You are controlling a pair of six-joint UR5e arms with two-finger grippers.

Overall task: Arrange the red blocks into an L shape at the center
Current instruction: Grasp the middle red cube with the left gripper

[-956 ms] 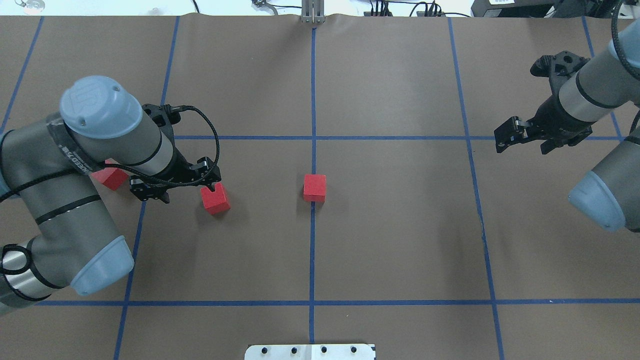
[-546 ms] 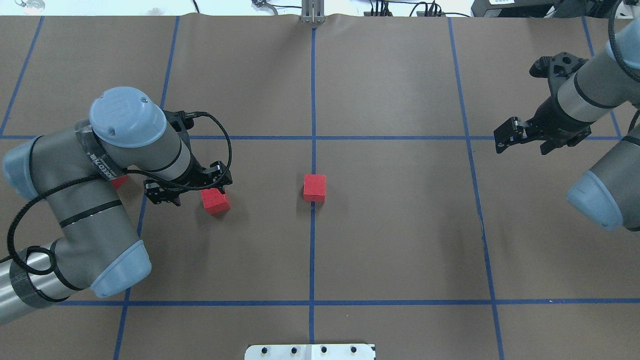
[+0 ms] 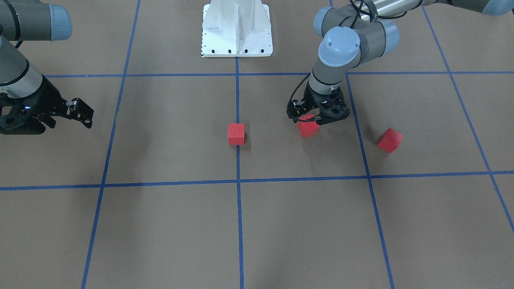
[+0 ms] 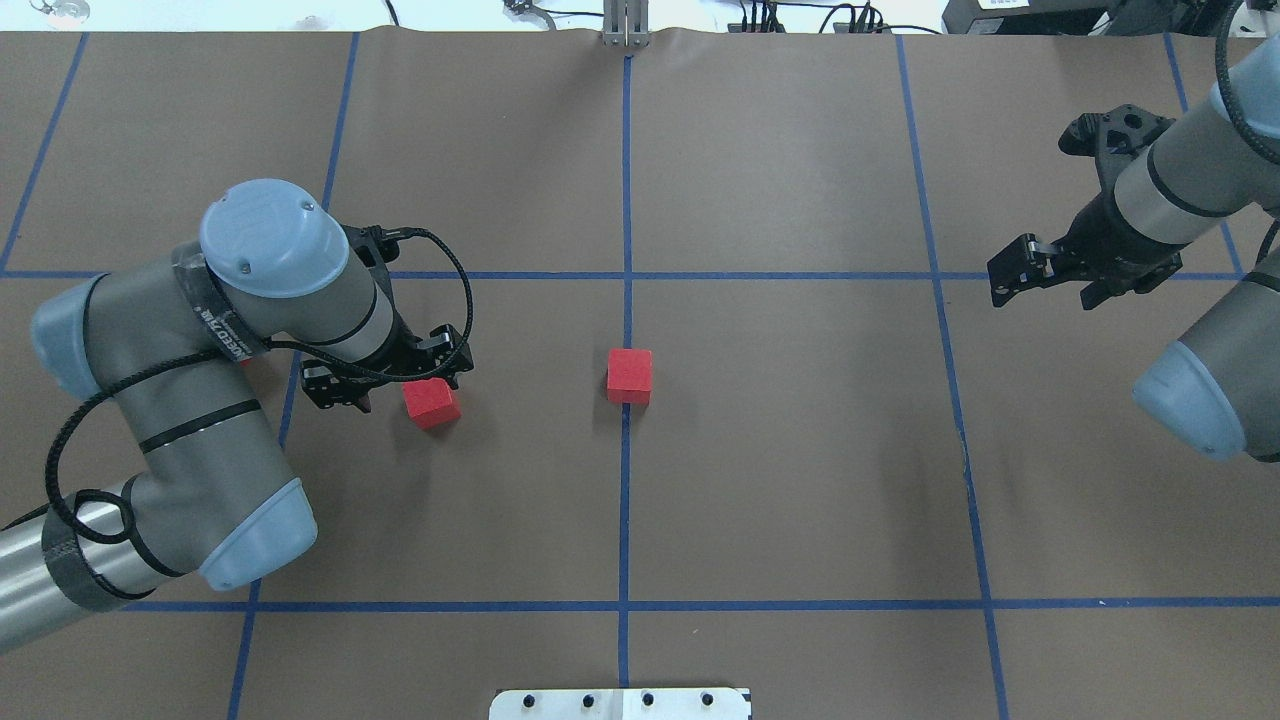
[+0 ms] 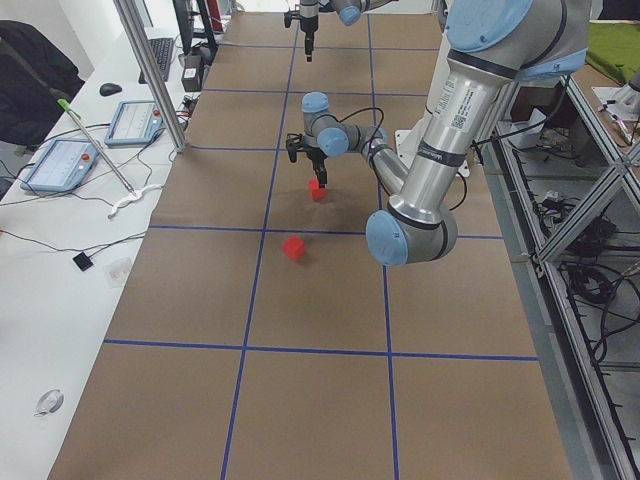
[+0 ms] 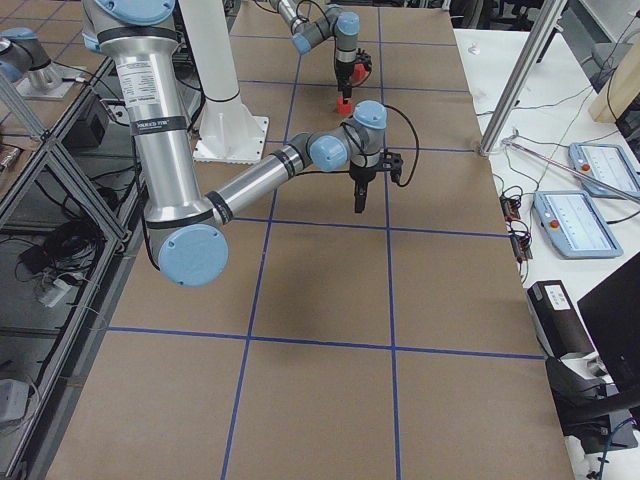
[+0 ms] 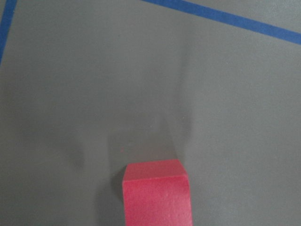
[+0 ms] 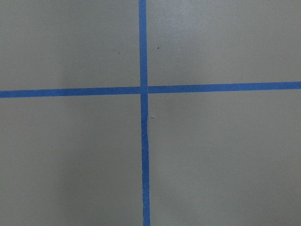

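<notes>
One red block (image 4: 629, 376) sits on the blue tape line at the center (image 4: 627, 320) of the brown surface. A second red block (image 4: 431, 403) lies to its left. My left gripper (image 4: 418, 379) hangs open just above that block with its jaws to either side; the block fills the bottom of the left wrist view (image 7: 157, 195). The third red block (image 3: 389, 140) lies further out on my left, hidden under my left arm in the overhead view. My right gripper (image 4: 1040, 280) hovers open and empty over a tape crossing far to the right.
The white metal base (image 3: 237, 28) stands at the robot's edge of the table. Blue tape lines split the brown surface into large squares. My left arm's elbow (image 4: 250, 540) hangs low over the near left part.
My left arm has come down, bringing its gripper closer to the second block and covering the third block in the overhead view. The blocks and right arm have not moved.
</notes>
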